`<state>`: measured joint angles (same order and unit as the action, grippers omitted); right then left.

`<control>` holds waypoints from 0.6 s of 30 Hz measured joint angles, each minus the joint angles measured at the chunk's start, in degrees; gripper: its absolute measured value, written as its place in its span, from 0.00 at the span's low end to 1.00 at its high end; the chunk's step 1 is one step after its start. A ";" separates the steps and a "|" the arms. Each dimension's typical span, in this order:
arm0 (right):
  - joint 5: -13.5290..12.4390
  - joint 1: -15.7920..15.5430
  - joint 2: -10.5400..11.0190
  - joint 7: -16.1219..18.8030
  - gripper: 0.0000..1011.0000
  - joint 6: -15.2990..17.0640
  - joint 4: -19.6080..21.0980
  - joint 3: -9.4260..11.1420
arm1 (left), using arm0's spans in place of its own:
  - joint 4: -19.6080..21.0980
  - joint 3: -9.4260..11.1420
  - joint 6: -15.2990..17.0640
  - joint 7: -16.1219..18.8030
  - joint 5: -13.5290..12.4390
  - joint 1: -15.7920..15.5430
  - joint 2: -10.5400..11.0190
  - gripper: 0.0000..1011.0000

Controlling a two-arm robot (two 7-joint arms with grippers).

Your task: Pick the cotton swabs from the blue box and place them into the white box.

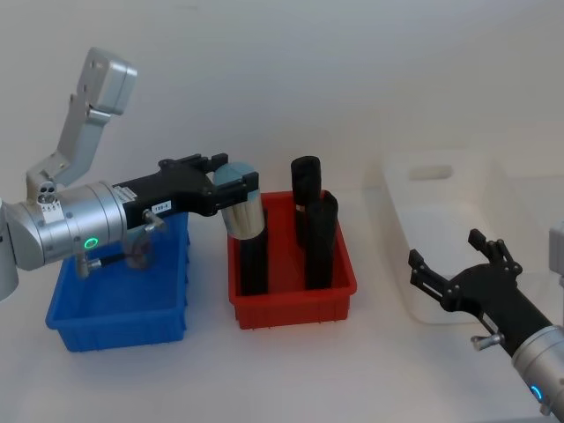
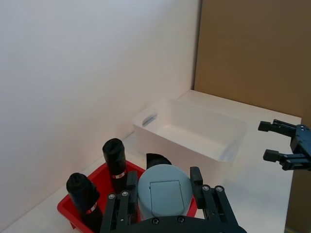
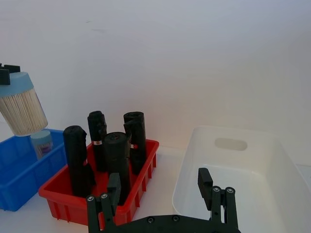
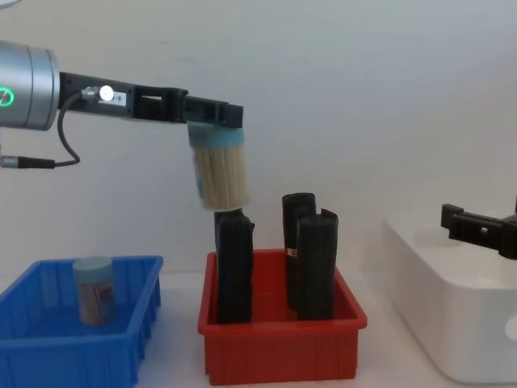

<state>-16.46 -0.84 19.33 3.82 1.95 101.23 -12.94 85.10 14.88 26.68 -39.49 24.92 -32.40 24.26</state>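
Note:
My left gripper (image 1: 231, 176) is shut on a tub of cotton swabs (image 1: 238, 201) by its pale blue lid, and holds it in the air above the left end of the red bin. The held tub (image 4: 220, 174) hangs lid up, and its beige sticks show through the clear wall. A second tub (image 4: 94, 289) stands in the blue box (image 4: 48, 356) at the left. The white box (image 1: 397, 220) is at the right, past the red bin. My right gripper (image 1: 445, 248) is open over the white box's near side, with nothing in it.
A red bin (image 1: 291, 308) with several tall black rolls (image 1: 307, 185) stands between the blue box and the white box. The rolls reach up to just under the held tub. A pale wall rises behind the table.

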 joint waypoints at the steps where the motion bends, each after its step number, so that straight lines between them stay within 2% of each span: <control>1: 0.00 0.00 0.00 0.00 0.99 0.00 0.00 0.00 | 0.02 0.06 0.15 -0.26 -0.02 -0.14 -0.04 0.64; 9: 0.09 0.02 -0.02 0.09 0.99 0.00 0.02 -0.02 | 0.21 0.42 1.42 -2.31 -0.17 -1.08 -0.32 0.64; 18: 1.72 0.55 -0.35 2.11 0.99 0.91 0.33 -0.56 | 0.31 0.66 2.24 -3.55 -0.24 -1.69 -0.50 0.64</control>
<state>-14.75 -0.29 18.99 5.93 2.86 101.56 -13.50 85.42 15.54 28.92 -43.03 24.68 -34.09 23.76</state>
